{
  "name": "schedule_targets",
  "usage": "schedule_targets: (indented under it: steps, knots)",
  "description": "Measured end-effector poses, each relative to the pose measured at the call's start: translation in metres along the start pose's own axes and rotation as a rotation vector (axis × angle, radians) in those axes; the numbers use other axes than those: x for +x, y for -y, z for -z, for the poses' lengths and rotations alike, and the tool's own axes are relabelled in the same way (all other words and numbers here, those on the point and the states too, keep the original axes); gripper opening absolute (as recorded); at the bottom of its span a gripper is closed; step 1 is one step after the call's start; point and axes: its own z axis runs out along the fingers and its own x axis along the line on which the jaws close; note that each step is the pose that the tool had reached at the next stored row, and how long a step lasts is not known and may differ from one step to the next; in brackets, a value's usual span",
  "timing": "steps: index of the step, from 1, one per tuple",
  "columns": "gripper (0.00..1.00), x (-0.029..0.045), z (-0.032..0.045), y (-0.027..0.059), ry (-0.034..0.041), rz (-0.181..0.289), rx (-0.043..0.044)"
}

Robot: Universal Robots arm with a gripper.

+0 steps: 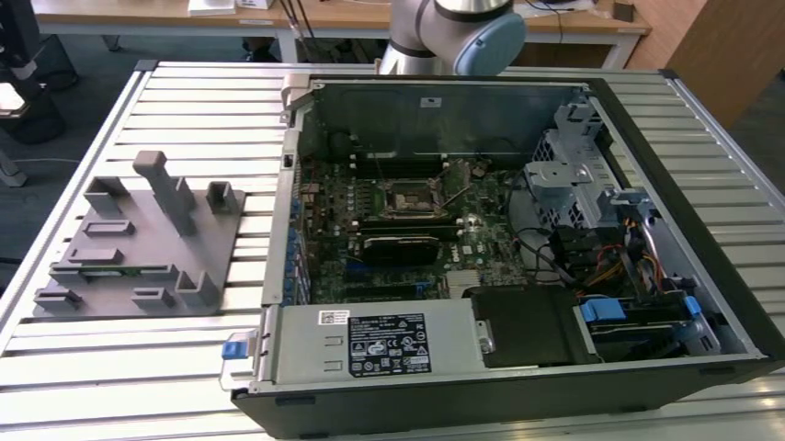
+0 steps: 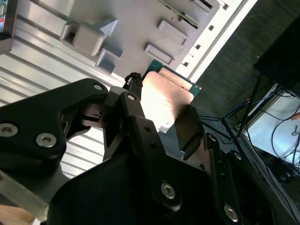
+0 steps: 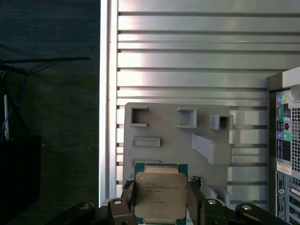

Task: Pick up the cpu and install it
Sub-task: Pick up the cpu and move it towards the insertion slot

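The cpu [image 3: 159, 194], a small square chip with a shiny metal top and green edge, sits between my gripper's [image 3: 161, 202] two black fingers [image 3: 128, 199], which are shut on its opposite sides. The second wrist view shows the same grip: the cpu [image 2: 164, 98] is clamped in the gripper [image 2: 161, 117], with a finger [image 2: 136, 110] on each of two opposite sides. It hangs well above the grey plastic fixture [image 3: 173, 140], near that fixture's edge. The dark square socket frame [image 1: 405, 196] lies on the motherboard inside the open computer case [image 1: 736, 303].
The grey fixture [image 1: 135, 239] rests on the slatted metal table [image 1: 147, 367] at the exterior view's left, beside the case. A black heatsink block [image 1: 405, 248] lies just in front of the socket. Drive cages and cables [image 1: 589, 230] fill the case's right side. The arm's base [image 1: 448, 37] stands behind the case.
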Motion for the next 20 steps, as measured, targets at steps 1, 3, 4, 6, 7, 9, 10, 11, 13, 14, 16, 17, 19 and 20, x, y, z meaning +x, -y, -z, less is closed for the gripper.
schedule_targets:
  steps: [1, 3, 4, 6, 7, 9, 10, 11, 13, 14, 16, 17, 19, 20]
  knots:
    - [0.53, -0.0025, -0.0001, 0.0000, 0.0002, 0.000, -0.0001]
    - [0.53, -0.0080, -0.0001, -0.0001, 0.0000, 0.000, 0.0000]
    - [0.53, -0.0109, -0.0001, -0.0002, 0.0001, 0.000, 0.0000]
    - [0.53, -0.0173, -0.0001, -0.0002, 0.0001, 0.000, 0.0000]
    - [0.53, -0.0207, -0.0001, -0.0003, 0.0000, 0.000, 0.0000]
    - [0.53, -0.0270, -0.0002, -0.0003, 0.0001, 0.000, -0.0001]
    - [0.53, -0.0303, -0.0002, -0.0003, 0.0002, 0.000, -0.0001]
    - [0.53, -0.0333, -0.0002, -0.0003, 0.0000, 0.000, 0.0000]
    - [0.53, -0.0387, -0.0003, -0.0004, 0.0001, 0.000, -0.0001]
    - [0.53, -0.0414, -0.0003, -0.0004, 0.0001, 0.000, 0.0000]
    - [0.53, -0.0463, -0.0004, -0.0004, 0.0001, 0.000, 0.0000]
    - [0.53, -0.0484, -0.0004, -0.0005, 0.0000, 0.000, 0.0000]
    - [0.53, -0.0528, -0.0004, -0.0006, 0.0001, 0.000, 0.0000]
    - [0.53, -0.0548, -0.0005, -0.0006, 0.0001, 0.000, 0.0000]
